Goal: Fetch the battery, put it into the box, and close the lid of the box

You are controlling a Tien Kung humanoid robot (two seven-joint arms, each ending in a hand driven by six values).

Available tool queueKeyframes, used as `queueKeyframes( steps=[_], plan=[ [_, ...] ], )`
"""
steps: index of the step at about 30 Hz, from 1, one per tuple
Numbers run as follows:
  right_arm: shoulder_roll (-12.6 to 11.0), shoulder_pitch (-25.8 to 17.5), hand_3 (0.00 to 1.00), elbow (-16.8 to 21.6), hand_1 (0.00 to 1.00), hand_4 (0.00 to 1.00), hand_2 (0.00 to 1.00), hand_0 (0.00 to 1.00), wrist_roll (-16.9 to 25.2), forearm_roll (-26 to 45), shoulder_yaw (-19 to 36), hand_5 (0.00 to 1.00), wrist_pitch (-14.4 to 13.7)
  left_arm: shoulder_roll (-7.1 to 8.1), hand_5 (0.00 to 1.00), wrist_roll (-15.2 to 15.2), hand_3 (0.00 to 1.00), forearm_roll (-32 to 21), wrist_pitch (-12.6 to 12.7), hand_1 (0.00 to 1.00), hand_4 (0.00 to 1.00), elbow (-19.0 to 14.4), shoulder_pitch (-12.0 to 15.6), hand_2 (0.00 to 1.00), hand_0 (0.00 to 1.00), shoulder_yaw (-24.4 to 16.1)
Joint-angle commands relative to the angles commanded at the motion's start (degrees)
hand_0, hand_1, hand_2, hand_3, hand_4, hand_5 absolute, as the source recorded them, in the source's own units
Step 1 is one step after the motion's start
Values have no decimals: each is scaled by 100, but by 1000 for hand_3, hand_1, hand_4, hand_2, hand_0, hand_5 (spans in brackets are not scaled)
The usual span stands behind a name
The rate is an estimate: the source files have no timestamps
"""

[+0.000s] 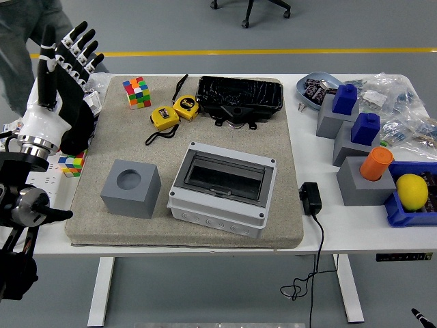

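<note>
The grey box (pixel 222 186) sits in the middle of the beige mat (pixel 287 205), its lid with the dark window lying flat and shut. What is inside the box does not show through the window. A black flat pack (pixel 240 98) lies at the mat's back edge. My left hand (pixel 70 49) is raised at the far left, beyond the mat's edge, with its black and white fingers spread and nothing in them. It is well away from both the box and the pack.
A grey cube with a round hole (pixel 130 188) stands left of the box. Two yellow tape measures (pixel 174 111) and a colour cube (pixel 137 92) lie at the back left. Grey and blue blocks (pixel 355 126), an orange cylinder (pixel 376 162) and a charger (pixel 311 199) are to the right. A person's leg (pixel 17 41) shows top left.
</note>
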Motion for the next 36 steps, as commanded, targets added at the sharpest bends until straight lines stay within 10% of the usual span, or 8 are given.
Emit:
queueKeyframes(
  steps=[14, 25, 36],
  plan=[
    [-54, -59, 813, -30, 869, 998, 813, 912, 90, 116, -104, 998, -136, -213, 937, -202, 962, 3376, 1138, 998, 998, -228, 543, 998, 995, -477],
    [-19, -103, 862, -66, 931, 998, 854, 998, 323, 201, 140, 998, -220, -299, 944, -203, 993, 6003, 1318, 998, 998, -119, 635, 998, 998, -603],
    [25, -107, 815, -71, 990, 998, 934, 998, 306, -173, 444, 998, -263, -329, 998, -432, 773, 5275, 1316, 998, 998, -6, 680, 998, 998, -827]
  ],
)
